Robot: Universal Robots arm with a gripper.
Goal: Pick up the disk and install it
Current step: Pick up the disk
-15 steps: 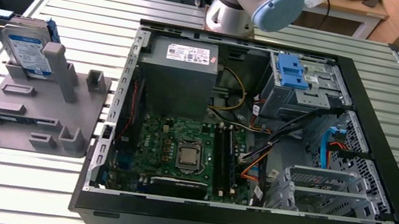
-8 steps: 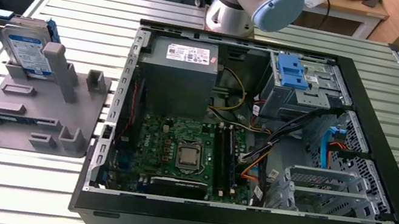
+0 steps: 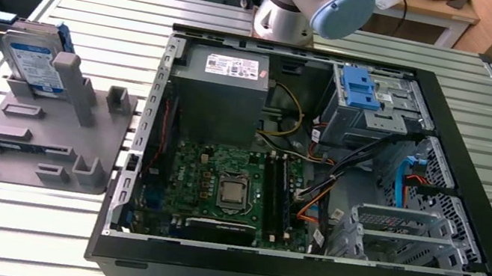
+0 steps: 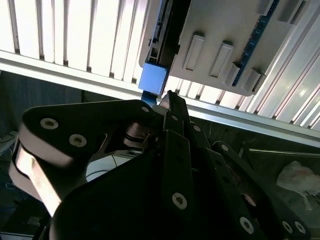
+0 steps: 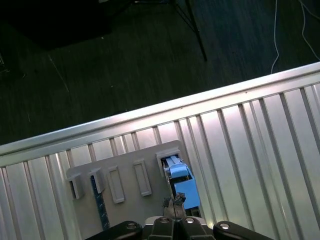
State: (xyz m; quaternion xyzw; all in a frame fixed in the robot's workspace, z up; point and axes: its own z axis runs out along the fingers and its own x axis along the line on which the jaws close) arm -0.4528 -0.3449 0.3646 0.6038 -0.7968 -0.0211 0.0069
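Observation:
The disk (image 3: 32,58) stands on edge in a slot at the far end of a grey holder block (image 3: 43,140), on the exterior view's left. It is silver-grey with a blue-and-white label and blue side rails. In both wrist views I look down on its blue rail end (image 4: 152,77) (image 5: 180,182) sticking up from the holder block (image 4: 225,30) (image 5: 125,170). My gripper (image 4: 167,97) (image 5: 173,202) hangs above that end, apart from it. Its dark fingertips sit close together with nothing between them.
An open black computer case (image 3: 470,246) lies on the slatted metal table (image 3: 97,5), to the exterior view's right of the holder. Inside are a grey power-supply box (image 3: 224,89), a green board (image 3: 217,186) and a metal cage with a blue latch (image 3: 361,90). The arm's base (image 3: 289,9) stands behind.

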